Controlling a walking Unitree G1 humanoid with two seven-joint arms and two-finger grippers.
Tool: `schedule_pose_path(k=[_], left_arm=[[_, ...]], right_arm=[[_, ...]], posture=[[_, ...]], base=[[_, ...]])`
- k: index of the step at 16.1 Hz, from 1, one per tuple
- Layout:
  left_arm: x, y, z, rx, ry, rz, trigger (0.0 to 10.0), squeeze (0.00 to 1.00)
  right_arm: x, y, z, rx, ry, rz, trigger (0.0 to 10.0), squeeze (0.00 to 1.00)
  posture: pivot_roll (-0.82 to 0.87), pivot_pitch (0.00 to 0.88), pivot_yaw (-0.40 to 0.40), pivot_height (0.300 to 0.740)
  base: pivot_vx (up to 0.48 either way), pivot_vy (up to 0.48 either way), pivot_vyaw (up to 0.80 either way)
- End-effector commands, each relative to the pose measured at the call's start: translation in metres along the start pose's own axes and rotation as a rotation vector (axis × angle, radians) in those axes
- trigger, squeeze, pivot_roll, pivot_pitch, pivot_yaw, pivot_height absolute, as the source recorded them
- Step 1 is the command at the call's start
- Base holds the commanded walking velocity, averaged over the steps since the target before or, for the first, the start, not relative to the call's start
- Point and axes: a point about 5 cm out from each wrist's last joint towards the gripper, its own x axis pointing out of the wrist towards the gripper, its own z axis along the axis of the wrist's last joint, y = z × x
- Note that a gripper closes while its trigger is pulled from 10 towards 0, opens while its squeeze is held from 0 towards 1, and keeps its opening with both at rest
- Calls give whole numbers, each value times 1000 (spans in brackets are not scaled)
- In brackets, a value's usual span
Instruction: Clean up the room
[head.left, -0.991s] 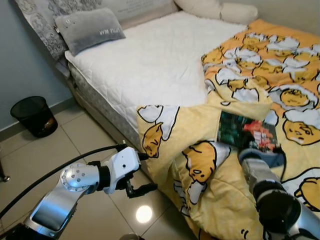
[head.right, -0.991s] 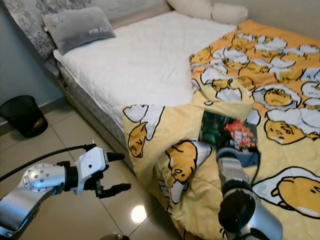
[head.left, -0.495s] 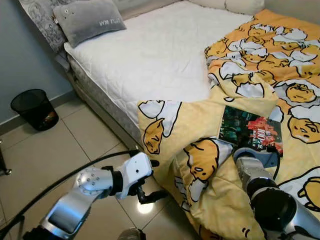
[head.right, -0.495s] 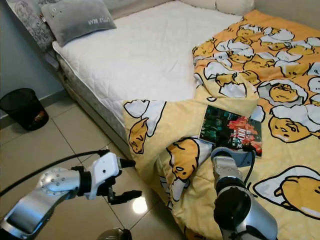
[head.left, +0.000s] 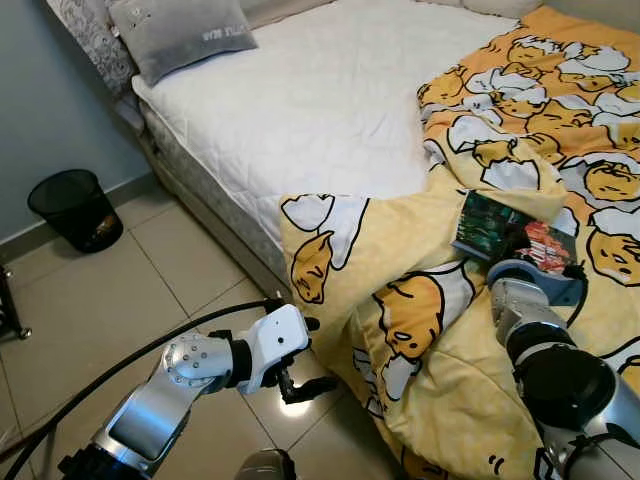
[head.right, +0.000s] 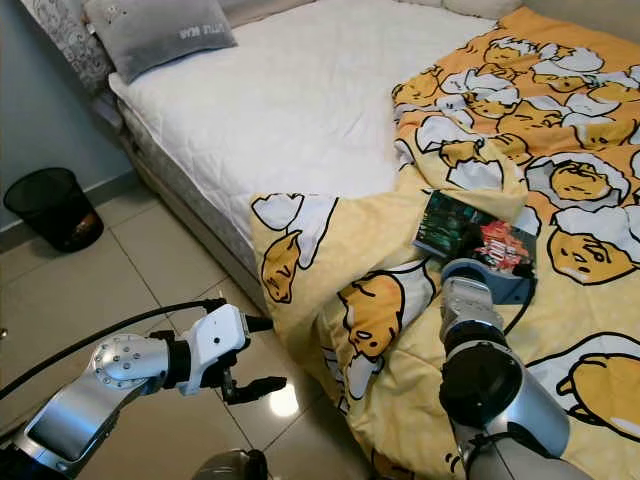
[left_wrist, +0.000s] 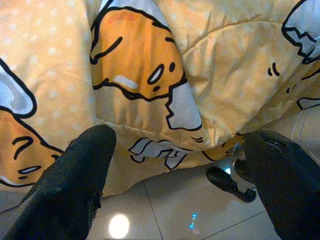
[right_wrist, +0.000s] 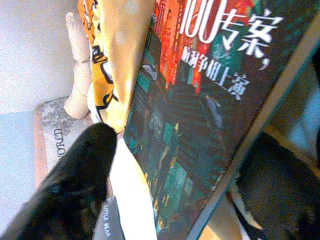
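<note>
Glossy and dark, the book (head.left: 514, 232) with red and teal cover art lies flat on the yellow cartoon duvet (head.left: 440, 330) at the bed's right near side, between the spread fingers of the right gripper (right_wrist: 165, 165). Soft bedding could give under pressure, so the cover may slide or duvet fabric get pinched. The left gripper (head.left: 300, 375), fingers wide and empty, hovers over floor tiles (head.left: 130, 300) beside the hanging duvet.

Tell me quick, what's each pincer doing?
Left pincer: open, empty, near the hanging yellow cartoon-print blanket.
Right pincer: open around the dark glossy book.
</note>
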Motion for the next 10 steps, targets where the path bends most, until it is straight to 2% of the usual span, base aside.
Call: schedule_pose_path(k=[1,3,4,8,10], left_arm=[[-4,2,-2,6,-4,20,10000,816],[-16,8,-3,-1,-32,53,10000,816],[-17,8,-4,1,-31,53,10000,816],[-16,8,-6,1,-33,56,10000,816],[-10,7,-5,3,-39,56,10000,816]], right_arm=[[2,6,0,-4,1,20,0,0],[2,6,5,-19,-21,0,0,0],[2,6,6,-18,-26,-6,0,0],[2,6,5,-20,-24,-9,0,0],[2,6,4,-21,-23,-11,0,0]], posture=[[291,122,60,740],[294,125,52,740],[294,125,52,740],[291,123,49,740],[290,117,51,740]], base=[[0,0,0],[0,0,0],[0,0,0],[0,0,0],[0,0,0]])
